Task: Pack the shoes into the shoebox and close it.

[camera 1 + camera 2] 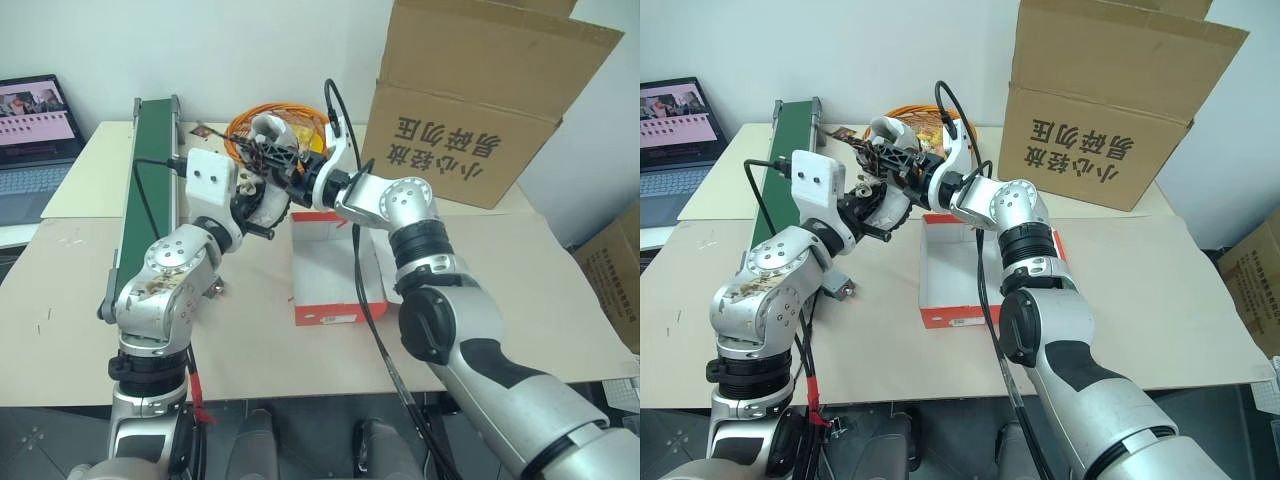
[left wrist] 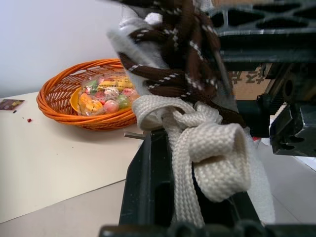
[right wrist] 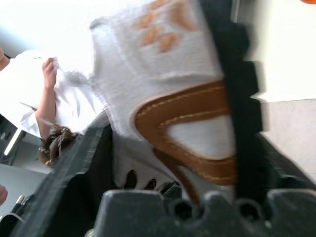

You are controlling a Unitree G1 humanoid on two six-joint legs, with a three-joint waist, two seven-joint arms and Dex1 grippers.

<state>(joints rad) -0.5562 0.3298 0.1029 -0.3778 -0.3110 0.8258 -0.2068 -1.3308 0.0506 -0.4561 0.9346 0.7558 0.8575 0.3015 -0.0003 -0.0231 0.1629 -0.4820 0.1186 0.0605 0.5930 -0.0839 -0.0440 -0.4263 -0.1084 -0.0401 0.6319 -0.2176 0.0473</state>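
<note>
One large brown carton [image 1: 480, 100] printed with dark characters is seen standing at the far right of the beige table [image 1: 260, 340], with its flaps raised. Left of it, a long green conveyor [image 1: 145, 190] is laid along the table's left part, and an open laptop [image 1: 35, 130] is placed on a lower surface beyond the table's left edge. The red-orange shoebox [image 1: 335, 270] is set open near the middle of the table, its white inside facing up, with a white sheet [image 1: 392, 285] lying just beside its right wall. An orange wicker basket [image 2: 74, 98] holding a clear bag of coloured sweets [image 2: 106, 94] is placed behind the box, near the wall. A white sneaker [image 1: 902, 150] with brown trim and dark brown laces is held in the air above the far end of the shoebox, between the two arms. The left gripper [image 1: 875, 205] is pressed together on the sneaker's white lace. The right gripper [image 1: 908, 158] is set about the sneaker's body, with a finger [image 3: 237, 98] lying against each side. A person in white [image 3: 54, 94] is visible in the right wrist view, past the sneaker.
</note>
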